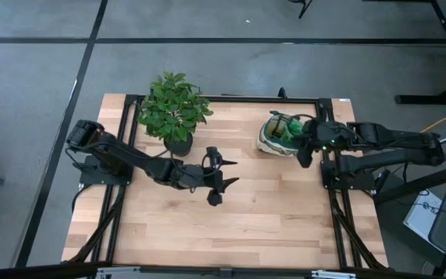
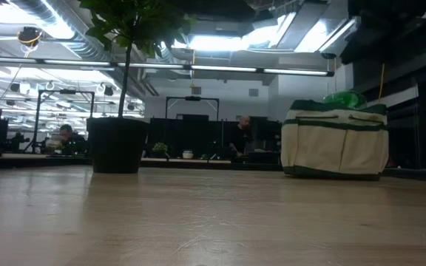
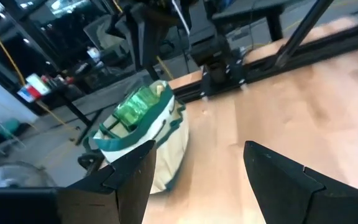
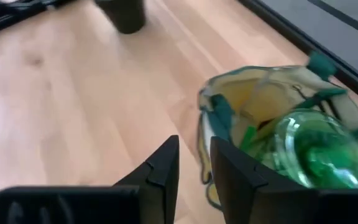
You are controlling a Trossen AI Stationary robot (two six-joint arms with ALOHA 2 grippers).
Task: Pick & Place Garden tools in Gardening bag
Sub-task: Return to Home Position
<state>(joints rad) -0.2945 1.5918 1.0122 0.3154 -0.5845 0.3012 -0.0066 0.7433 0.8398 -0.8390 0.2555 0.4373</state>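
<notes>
Potted plant (image 1: 174, 108) stands back left on the table (image 1: 277, 225). Left gripper (image 1: 221, 177) hangs over mid table, just front-right of the pot, jaws wide, holding nothing. Gardening bag (image 1: 268, 141) stands upright at back right, well apart from the plant. Green spray bottle (image 1: 285, 127) sits inside it, top poking above the rim; other contents can't be made out. Right gripper (image 1: 307, 157) is up above the bag's right side, jaws narrow with a small gap, holding nothing.
</notes>
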